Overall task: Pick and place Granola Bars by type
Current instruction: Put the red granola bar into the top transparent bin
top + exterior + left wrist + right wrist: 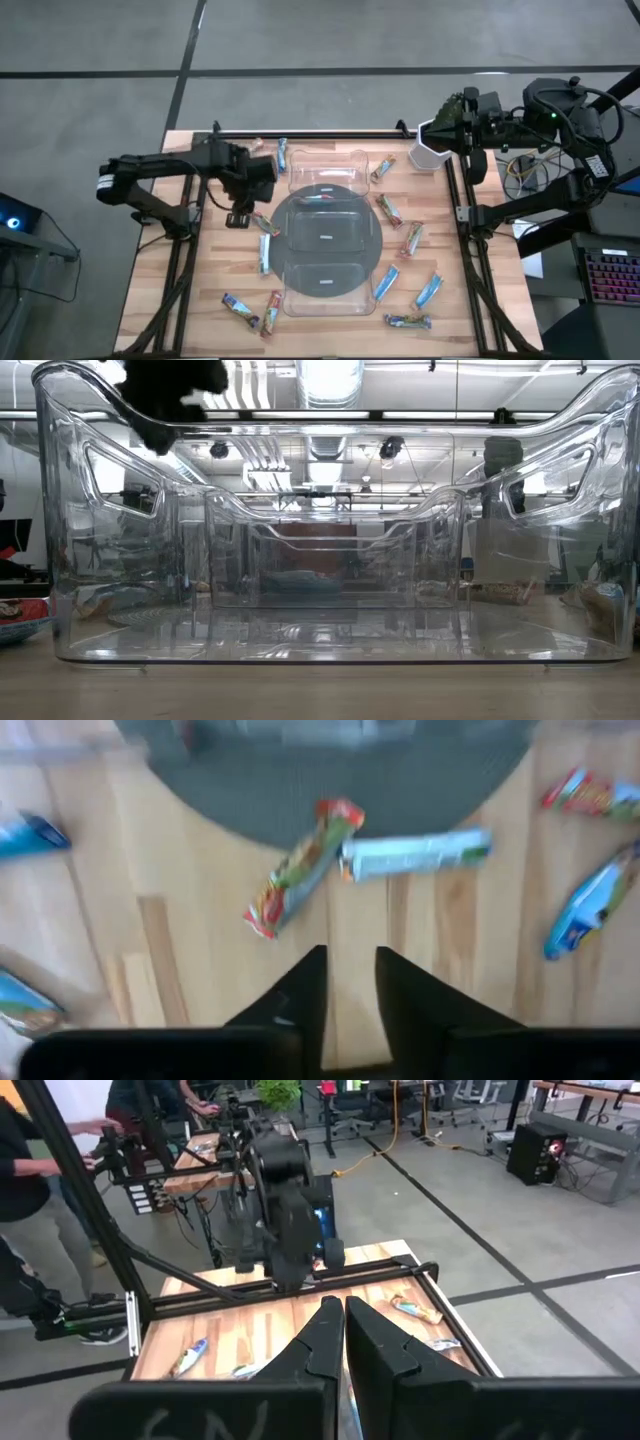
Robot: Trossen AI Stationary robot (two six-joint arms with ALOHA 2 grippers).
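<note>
Several granola bars lie flat on the wooden table around three clear plastic bins in a row. My left gripper (349, 990) points down over the table's left part (240, 213), its fingers slightly apart with nothing between them. Just beyond its fingertips lie a multicoloured bar (300, 870) and a light blue bar (415, 853), end to end at the edge of the grey mat (400, 790). My right gripper (345, 1325) is shut and empty, held high at the far right corner (445, 125).
The bins stand on a round grey mat (290, 215) in the table's middle and fill the low view (320, 560). More bars lie right of the bins (388, 210) and along the near edge (407, 321). A white holder (430, 155) stands at the far right. People stand beyond the table (30, 1200).
</note>
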